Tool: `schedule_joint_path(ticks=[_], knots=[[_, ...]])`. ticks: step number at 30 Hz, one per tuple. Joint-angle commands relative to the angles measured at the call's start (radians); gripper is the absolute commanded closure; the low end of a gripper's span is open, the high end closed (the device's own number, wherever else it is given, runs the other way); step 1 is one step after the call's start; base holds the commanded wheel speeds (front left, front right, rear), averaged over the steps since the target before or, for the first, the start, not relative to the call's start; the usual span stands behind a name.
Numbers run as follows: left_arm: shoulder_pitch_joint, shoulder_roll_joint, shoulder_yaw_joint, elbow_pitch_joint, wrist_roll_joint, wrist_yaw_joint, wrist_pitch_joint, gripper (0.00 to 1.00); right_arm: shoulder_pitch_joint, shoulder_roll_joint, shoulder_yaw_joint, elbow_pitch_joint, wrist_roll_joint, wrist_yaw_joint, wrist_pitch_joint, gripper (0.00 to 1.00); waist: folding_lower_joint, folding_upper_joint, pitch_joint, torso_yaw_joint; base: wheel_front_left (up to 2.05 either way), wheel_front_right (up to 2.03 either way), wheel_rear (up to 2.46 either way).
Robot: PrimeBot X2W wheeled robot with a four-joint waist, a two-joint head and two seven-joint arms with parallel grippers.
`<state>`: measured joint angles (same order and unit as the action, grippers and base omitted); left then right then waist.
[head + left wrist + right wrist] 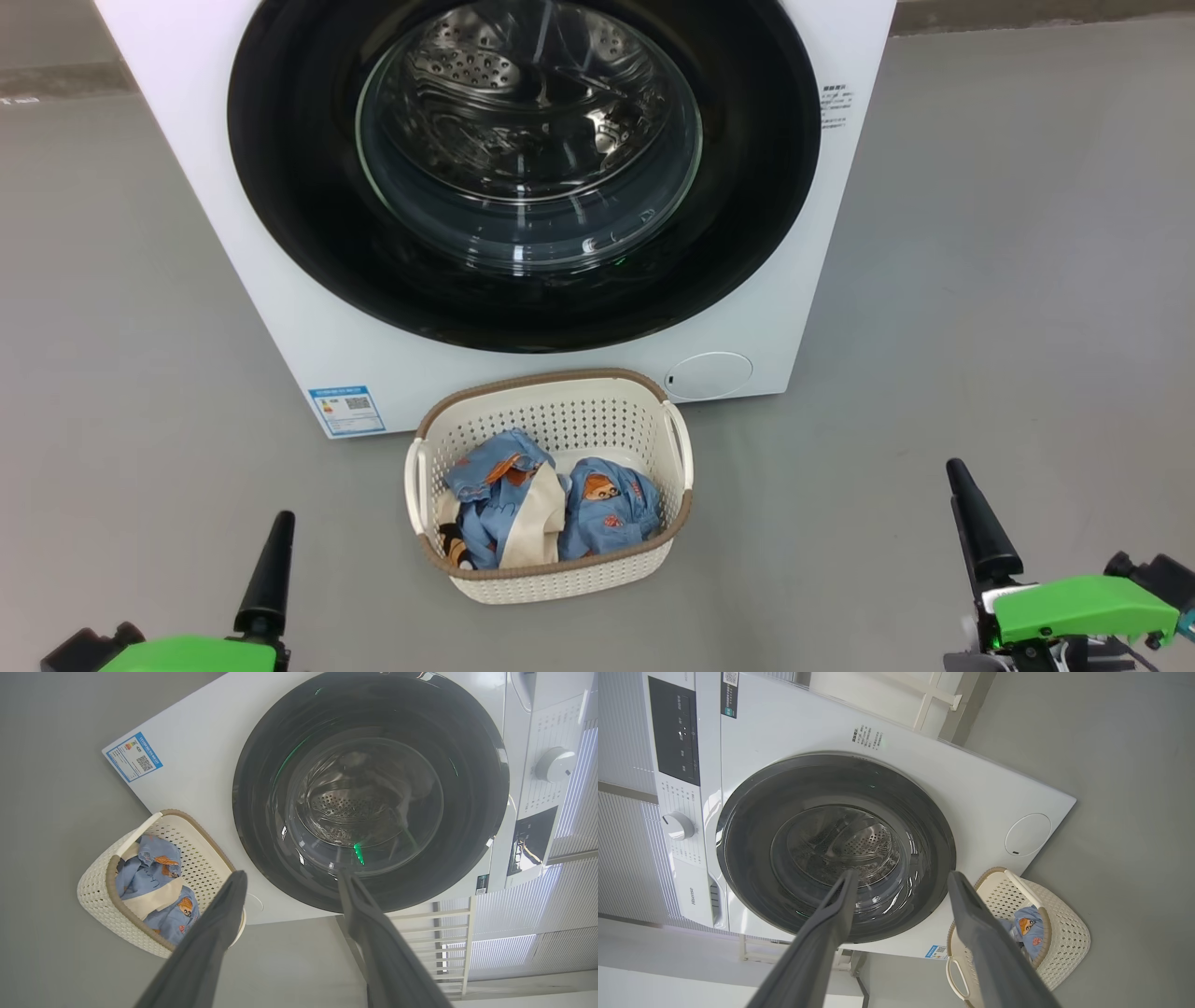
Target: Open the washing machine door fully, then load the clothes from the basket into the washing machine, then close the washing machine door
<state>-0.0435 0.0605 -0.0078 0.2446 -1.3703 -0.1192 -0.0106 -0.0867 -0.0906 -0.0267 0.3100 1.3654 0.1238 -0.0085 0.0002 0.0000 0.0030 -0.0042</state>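
- Left gripper [290,877]: fingers apart, holding nothing; near left.
- Right gripper [902,875]: fingers apart, holding nothing; near right.
- Basket [560,579]: cream, perforated, brown rim; on the floor just before the washing machine [373,373].
- Clothes [523,495]: light blue, bear print, cream parts; crumpled inside the basket.
- Washing machine door [280,187]: glossy black, bulging glass; apparently closed.

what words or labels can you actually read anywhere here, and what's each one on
"Hisense": on the drawer front of the washing machine, running sideways in the right wrist view.
The blue sticker, low on the machine: a code square and print, too small to read.
The print block, high on the front: too small to read.
The control panel: markings blurred.
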Motion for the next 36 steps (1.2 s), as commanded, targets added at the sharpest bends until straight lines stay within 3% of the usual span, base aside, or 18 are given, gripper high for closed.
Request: schedule_joint_path(ticks=[1, 36], knots=[[-0.049, 0.025, 0.008, -0.035, 0.034, -0.006, -0.012, 0.00, -0.059, -0.015, 0.017, -0.026, -0.031, 0.003, -0.014, 0.00, -0.0002, 0.0000, 0.001, -0.001, 0.00, 0.00, 0.00], [-0.080, 0.095, -0.056, -0.055, 0.526, -0.008, -0.112, 0.00, -0.139, -0.048, 0.086, 0.018, -0.461, 0.004, -0.110, 0.00, -0.0002, 0.0000, 0.004, -0.009, 0.00, 0.00, 0.00]])
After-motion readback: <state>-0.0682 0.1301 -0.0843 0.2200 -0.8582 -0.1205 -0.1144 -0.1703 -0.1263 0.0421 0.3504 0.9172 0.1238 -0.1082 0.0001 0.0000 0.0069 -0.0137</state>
